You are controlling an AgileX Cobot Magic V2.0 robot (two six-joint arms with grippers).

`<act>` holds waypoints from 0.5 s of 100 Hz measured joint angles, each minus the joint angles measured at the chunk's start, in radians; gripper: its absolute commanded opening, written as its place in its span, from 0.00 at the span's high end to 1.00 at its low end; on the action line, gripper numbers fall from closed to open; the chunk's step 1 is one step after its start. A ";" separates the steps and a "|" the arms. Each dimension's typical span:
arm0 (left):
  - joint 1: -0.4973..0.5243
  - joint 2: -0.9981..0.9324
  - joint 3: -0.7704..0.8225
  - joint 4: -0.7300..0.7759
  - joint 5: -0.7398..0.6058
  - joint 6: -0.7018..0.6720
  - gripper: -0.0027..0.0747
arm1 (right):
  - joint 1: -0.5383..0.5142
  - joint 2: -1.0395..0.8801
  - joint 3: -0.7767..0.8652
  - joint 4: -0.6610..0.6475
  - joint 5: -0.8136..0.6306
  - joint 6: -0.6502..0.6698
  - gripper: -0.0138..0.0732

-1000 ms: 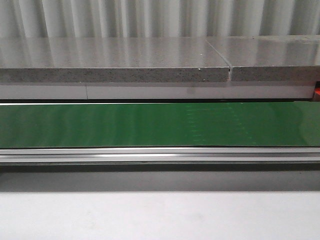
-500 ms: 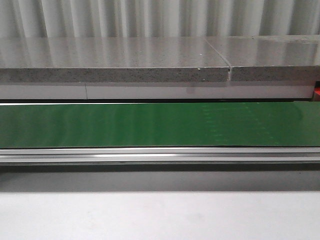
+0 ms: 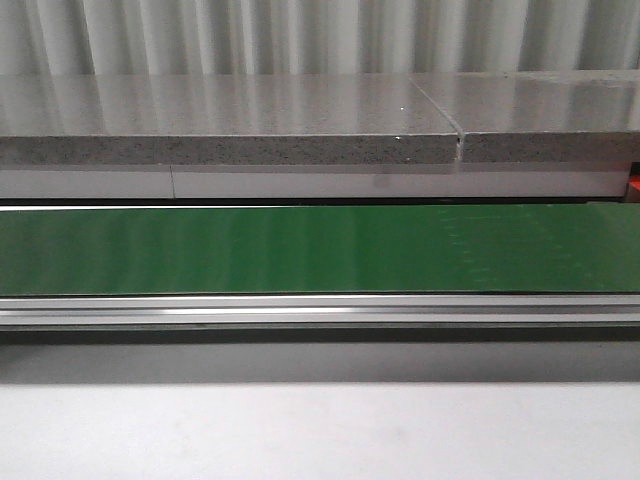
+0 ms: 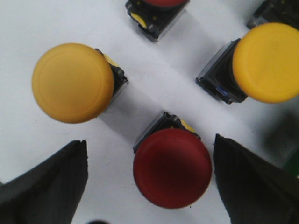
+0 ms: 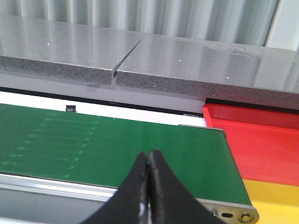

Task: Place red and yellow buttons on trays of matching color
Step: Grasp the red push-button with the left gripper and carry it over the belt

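In the left wrist view my left gripper (image 4: 150,175) is open over a white surface, a red button (image 4: 172,168) standing between its two black fingers, nearer one of them. A yellow button (image 4: 72,82) and another yellow button (image 4: 267,62) stand further off, and a second red button (image 4: 156,14) is cut by the frame edge. In the right wrist view my right gripper (image 5: 149,156) is shut and empty above the green conveyor belt (image 5: 103,149). Beyond the belt's end lie the red tray (image 5: 261,135) and the yellow tray (image 5: 275,200). No gripper shows in the front view.
The front view shows the green belt (image 3: 320,250) with its aluminium rail (image 3: 320,310) in front and a grey stone slab (image 3: 230,125) behind. A white tabletop (image 3: 320,430) runs along the near side.
Faint light marks on the green belt have drifted to the right across the front view. Nothing else has moved there.
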 measured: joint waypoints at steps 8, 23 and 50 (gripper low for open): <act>0.000 0.008 -0.002 -0.004 -0.007 0.000 0.36 | 0.000 0.000 0.000 0.000 0.000 0.000 0.92; 0.000 0.008 -0.002 -0.013 -0.005 0.000 0.68 | 0.000 0.000 0.000 0.000 0.000 0.000 0.92; -0.009 -0.025 -0.004 -0.031 0.047 0.058 0.99 | 0.000 0.000 0.000 0.000 0.000 0.000 0.92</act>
